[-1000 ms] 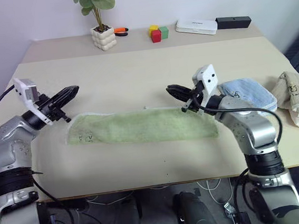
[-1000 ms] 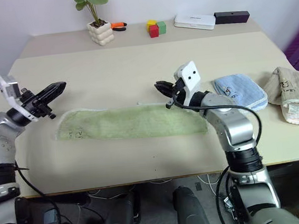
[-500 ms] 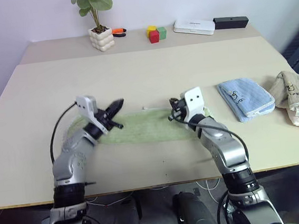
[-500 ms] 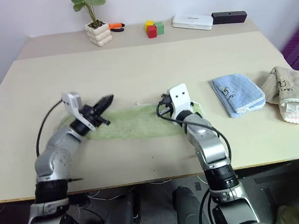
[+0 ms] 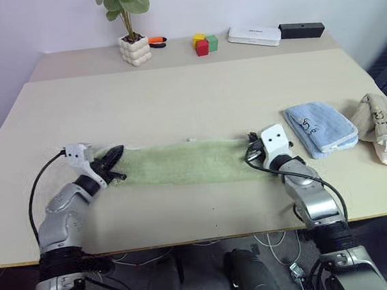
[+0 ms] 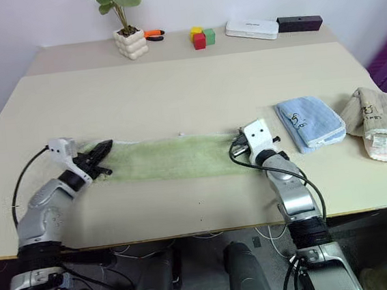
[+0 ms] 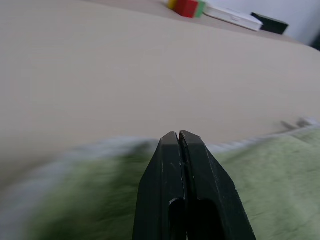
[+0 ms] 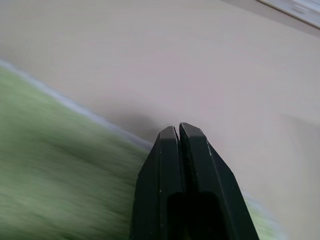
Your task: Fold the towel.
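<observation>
Towel (image 5: 181, 163): one green strip, lying flat and long across the near middle of the table (image 5: 175, 99), white edging along its far side.

Other cloths: three. One blue towel (image 5: 321, 128), folded, just right of the green one's right end. One beige towel (image 5: 386, 128), bunched, at the table's right edge. One pink-and-white cloth, under the beige one.

Far edge of the table: one potted plant (image 5: 129, 28), one orange-handled tool (image 5: 157, 41) beside the pot, one cluster of three small blocks (image 5: 204, 43) in yellow, red and green, one flat white box (image 5: 254, 35), one black bar (image 5: 301, 30).

Arms: two, both low and reaching forward over the near edge. Left gripper (image 5: 112, 156) sits at the towel's left end, pointing level and inward to the right; fingers pressed together, nothing between them. Right gripper (image 8: 178, 131) sits at the towel's right end, pointing forward; fingers likewise clenched on nothing. Wrist views put each set of tips over the towel's edged border, bare tabletop just past them. Contact with the cloth cannot be told.
</observation>
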### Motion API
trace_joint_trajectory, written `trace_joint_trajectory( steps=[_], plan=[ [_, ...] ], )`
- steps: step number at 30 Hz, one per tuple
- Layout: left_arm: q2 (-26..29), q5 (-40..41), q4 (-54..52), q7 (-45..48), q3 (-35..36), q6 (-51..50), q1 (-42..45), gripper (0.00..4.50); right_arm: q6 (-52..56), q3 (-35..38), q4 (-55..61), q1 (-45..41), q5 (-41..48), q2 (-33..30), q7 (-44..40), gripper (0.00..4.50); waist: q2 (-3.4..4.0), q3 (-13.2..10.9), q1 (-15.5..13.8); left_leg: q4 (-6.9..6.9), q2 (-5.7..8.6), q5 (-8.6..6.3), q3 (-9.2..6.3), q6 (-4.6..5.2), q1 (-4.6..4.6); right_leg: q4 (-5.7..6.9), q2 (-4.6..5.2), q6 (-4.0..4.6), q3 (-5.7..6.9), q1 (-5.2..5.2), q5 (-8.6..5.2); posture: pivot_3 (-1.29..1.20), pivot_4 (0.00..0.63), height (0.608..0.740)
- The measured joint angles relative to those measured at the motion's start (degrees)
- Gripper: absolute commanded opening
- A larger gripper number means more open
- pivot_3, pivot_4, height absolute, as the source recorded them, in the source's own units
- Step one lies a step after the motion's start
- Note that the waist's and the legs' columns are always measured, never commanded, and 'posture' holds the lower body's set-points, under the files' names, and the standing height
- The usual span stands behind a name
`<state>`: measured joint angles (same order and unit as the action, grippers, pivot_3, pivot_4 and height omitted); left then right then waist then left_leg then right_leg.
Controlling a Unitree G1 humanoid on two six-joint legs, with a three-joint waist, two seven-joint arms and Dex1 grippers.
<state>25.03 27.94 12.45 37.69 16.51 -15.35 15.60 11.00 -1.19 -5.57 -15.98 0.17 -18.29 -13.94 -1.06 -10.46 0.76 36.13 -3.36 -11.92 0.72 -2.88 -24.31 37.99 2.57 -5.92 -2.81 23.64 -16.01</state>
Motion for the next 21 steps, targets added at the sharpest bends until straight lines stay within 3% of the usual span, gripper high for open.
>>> trace_joint_trajectory(
  steps=[16,18,21],
  plan=[
    [4.2,0.3,1.5,1.7,3.3,-0.3,-0.8,0.00,-0.8,3.9,-1.3,-0.3,2.0,-4.1,-2.3,0.06,-0.03,0.0,0.1,-0.02,0.00,0.00,0.00,0.00,0.01,0.00,0.01,0.00,0.00,0.00,0.00,0.00,0.150,0.740],
    [5.4,1.2,1.2,3.4,3.4,-1.5,-0.8,0.00,2.8,6.9,0.6,-0.5,8.1,-3.6,-5.3,0.58,-0.04,0.0,0.1,-0.02,-0.01,0.00,0.00,0.00,0.01,0.00,0.01,0.00,0.00,-0.01,0.00,0.00,0.150,0.740],
    [7.3,5.1,-0.2,8.2,3.9,-4.7,-0.9,0.90,11.2,11.7,6.9,-1.1,20.7,-3.3,-10.6,1.82,-0.02,0.0,0.1,-0.03,-0.02,0.00,0.00,0.00,0.00,0.00,0.01,0.00,0.00,0.00,0.00,0.00,0.150,0.740]
  ],
)
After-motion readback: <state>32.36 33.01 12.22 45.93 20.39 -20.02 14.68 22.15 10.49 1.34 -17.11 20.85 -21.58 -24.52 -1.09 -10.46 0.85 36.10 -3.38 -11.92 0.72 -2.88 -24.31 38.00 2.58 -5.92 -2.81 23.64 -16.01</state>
